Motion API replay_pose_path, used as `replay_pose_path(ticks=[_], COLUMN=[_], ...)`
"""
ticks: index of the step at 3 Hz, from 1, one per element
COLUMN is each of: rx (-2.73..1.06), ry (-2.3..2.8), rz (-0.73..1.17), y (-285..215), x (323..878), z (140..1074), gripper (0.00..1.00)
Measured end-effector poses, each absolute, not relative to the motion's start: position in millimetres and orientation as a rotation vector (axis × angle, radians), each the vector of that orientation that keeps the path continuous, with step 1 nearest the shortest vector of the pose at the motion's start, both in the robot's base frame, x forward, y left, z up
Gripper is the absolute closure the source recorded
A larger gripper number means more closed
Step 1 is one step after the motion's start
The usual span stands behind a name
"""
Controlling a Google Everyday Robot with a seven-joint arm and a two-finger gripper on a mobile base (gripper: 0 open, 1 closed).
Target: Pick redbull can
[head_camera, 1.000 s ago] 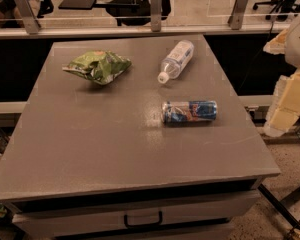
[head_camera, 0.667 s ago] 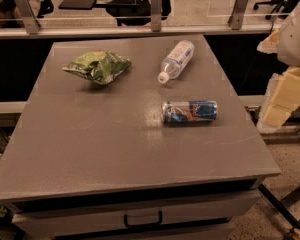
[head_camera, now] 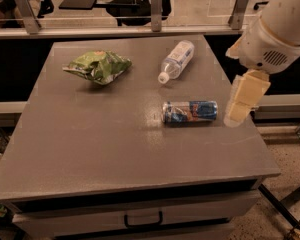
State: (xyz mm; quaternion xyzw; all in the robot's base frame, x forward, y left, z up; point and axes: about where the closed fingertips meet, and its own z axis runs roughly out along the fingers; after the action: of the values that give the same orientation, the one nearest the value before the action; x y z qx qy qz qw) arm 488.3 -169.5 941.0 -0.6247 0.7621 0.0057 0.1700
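Note:
The redbull can [head_camera: 189, 112], blue and silver with a small red mark, lies on its side on the grey table [head_camera: 115, 144], right of centre. My gripper [head_camera: 242, 104] hangs from the white arm [head_camera: 277, 26] at the table's right edge, just to the right of the can and a little above the table top. It holds nothing.
A clear plastic bottle [head_camera: 176, 60] with a white cap lies on its side behind the can. A green snack bag [head_camera: 97, 66] lies at the back left. A railing with metal posts [head_camera: 155, 6] runs behind the table. A drawer handle [head_camera: 142, 219] shows at the front.
My arm and gripper have moved left, from beyond the table's right edge in toward the can. The can, bottle and bag have not moved.

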Motion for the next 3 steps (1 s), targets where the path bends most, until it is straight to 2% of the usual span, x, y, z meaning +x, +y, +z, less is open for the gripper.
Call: replay_pose_path(ticks=[3], rx=[-1.942], ry=[2.145], rz=[0.089], y=[-128], x=[513], z=[869], gripper=[0.0])
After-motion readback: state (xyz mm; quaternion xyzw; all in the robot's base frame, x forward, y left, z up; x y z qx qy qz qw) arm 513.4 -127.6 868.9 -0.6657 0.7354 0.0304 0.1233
